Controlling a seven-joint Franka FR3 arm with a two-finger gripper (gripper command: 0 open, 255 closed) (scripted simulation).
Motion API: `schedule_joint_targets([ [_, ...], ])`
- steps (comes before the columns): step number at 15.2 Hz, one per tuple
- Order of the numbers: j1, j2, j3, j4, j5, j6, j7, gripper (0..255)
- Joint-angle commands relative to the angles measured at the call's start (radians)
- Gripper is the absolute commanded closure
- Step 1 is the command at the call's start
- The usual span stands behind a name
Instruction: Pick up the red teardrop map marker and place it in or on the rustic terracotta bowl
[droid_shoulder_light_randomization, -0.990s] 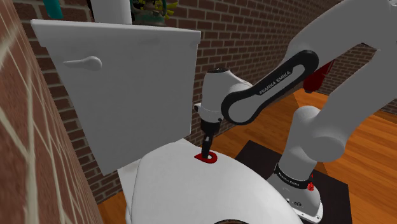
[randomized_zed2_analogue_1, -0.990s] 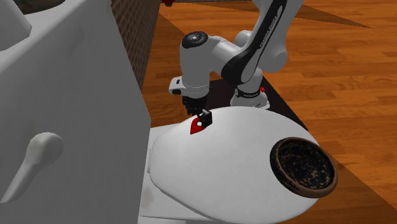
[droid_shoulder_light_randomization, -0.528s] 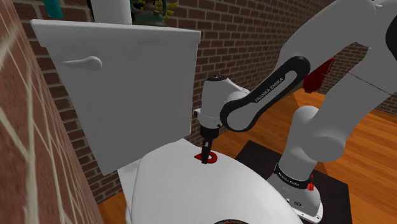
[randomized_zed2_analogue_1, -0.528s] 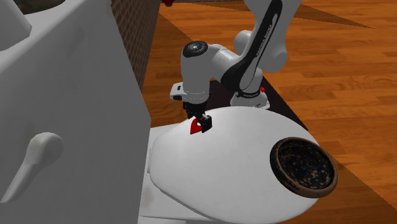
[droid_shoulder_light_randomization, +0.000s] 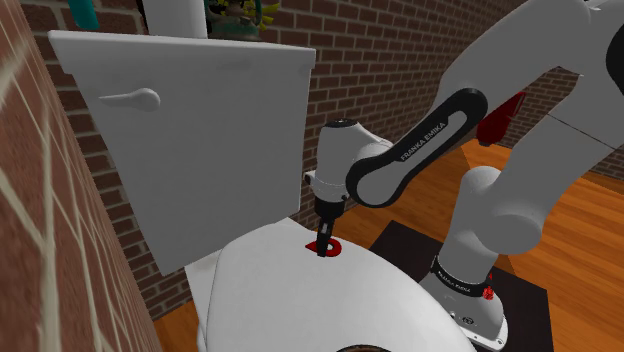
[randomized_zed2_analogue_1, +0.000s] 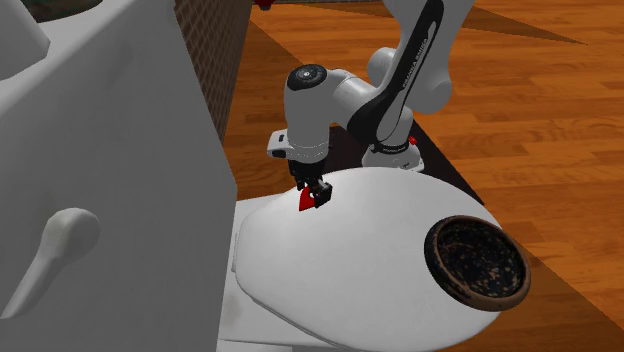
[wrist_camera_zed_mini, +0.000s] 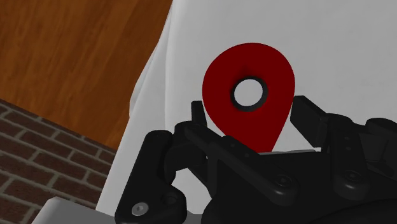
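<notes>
Grasping is the step in hand. White toilet lid (randomized_zed2_analogue_1: 360, 260) serves as the work surface, with the white cistern (droid_shoulder_light_randomization: 200, 150) rising behind it. Franka arm (droid_shoulder_light_randomization: 420, 140) reaches down over the lid's rear portion, wrist vertical. Terracotta bowl (randomized_zed2_analogue_1: 432, 250), dark and rough inside, sits near the lid's front end, well apart from the gripper.

Gripper (randomized_zed2_analogue_1: 320, 192) is lowered to the lid surface. In the wrist view its two black fingers (wrist_camera_zed_mini: 306, 116) stand narrow, one against each flank of the red teardrop map marker (wrist_camera_zed_mini: 219, 95), clasping it below its widest part. The marker lies flat on the lid, pointed end toward the gripper body, its ringed hole facing up.

Next move, as judged:
1. Lift straight up, since the marker is thin and the hold is edge-on.
2. Carry it across the lid to above the bowl.
3. Release it there.
</notes>
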Motion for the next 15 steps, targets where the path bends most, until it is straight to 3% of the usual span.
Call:
schedule_joint_targets([
  [1,0.0,0.0,0.0,0.0,0.0,0.0,0.0,255],
  [6,0.0,0.0,0.0,0.0,0.0,0.0,0.0,255],
  [15,0.004,-0.123,-0.014,0.047,-0.001,-0.17,-0.002,255],
])
